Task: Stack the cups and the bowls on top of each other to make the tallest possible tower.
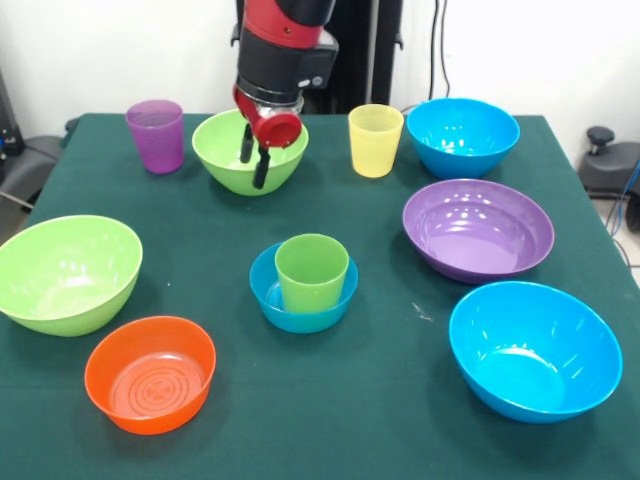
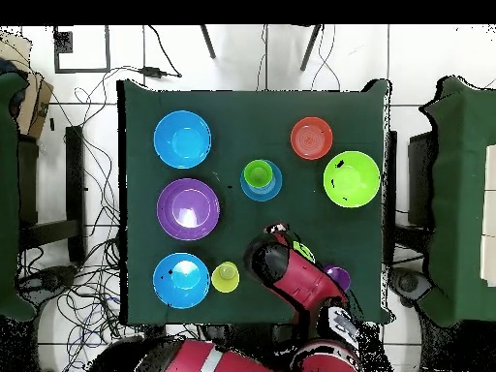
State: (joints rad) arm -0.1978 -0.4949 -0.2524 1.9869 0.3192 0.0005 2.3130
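My gripper [image 1: 254,160] is open and low over a lime green bowl [image 1: 225,150] at the far side. One finger [image 1: 246,145] is inside the bowl and the other is outside its near wall, straddling the rim. The bowl rests on the table. A green cup [image 1: 312,270] stands in a small blue bowl [image 1: 300,315] at the middle, also in the overhead view [image 2: 260,179]. The purple cup [image 1: 156,135] and yellow cup [image 1: 375,140] stand apart at the far side. In the overhead view my arm [image 2: 291,276] hides most of the far green bowl [image 2: 303,252].
A second lime green bowl [image 1: 65,272] and a small orange bowl [image 1: 150,372] sit at the left. A wide purple bowl [image 1: 478,230] and two blue bowls [image 1: 462,135] [image 1: 533,350] sit at the right. The green table [image 1: 380,400] ends close behind the cups.
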